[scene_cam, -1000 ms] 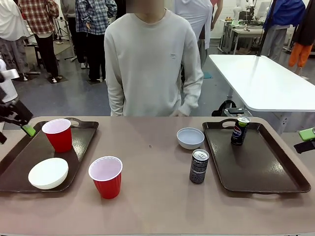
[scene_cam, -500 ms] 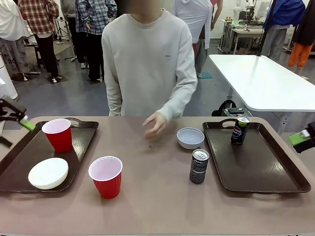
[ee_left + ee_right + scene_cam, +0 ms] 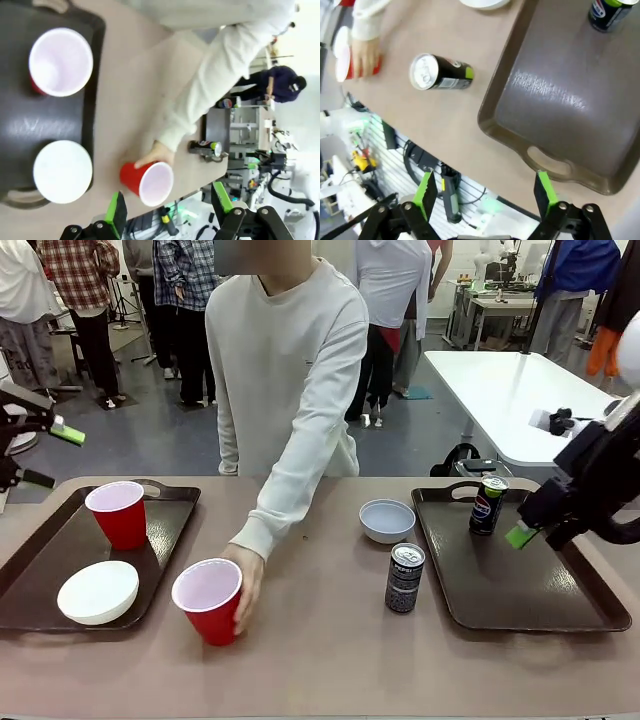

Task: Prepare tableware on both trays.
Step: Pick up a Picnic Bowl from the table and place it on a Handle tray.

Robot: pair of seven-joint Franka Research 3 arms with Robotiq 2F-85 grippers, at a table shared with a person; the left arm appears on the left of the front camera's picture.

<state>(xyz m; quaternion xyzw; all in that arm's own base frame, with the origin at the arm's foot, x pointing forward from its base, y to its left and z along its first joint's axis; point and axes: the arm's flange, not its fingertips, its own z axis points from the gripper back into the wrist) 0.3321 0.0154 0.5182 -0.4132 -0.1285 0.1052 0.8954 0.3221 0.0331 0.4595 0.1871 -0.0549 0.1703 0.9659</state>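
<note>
Tableware is split between the two trays and the bare table (image 3: 320, 660). In the front view the left tray (image 3: 60, 540) is cut off by the picture's left edge. The right gripper (image 3: 528, 532) hangs in front of the far-right rim of the right tray (image 3: 520, 585), with only one of its green pads (image 3: 520, 535) plain to see there. The person's hand (image 3: 247, 585) wraps the right side of a red cup (image 3: 205, 598) and hides that side. This cup stands on the table just beside the left tray. The person's sleeve (image 3: 290, 490) slants down across the table's middle. A white bowl (image 3: 387, 521) and a black can (image 3: 405, 578) stand on the table just left of the right tray. The left tray holds a second red cup (image 3: 118, 515) and a second white bowl (image 3: 98, 592), set apart from each other. The right tray holds a second can (image 3: 488, 505), upright near the middle of its far edge. Both cups show bare white insides. The left gripper (image 3: 50, 455) hovers at the picture's left edge, beyond the left tray's far end. In the wrist views both grippers' jaws stand wide apart with nothing between them.
</note>
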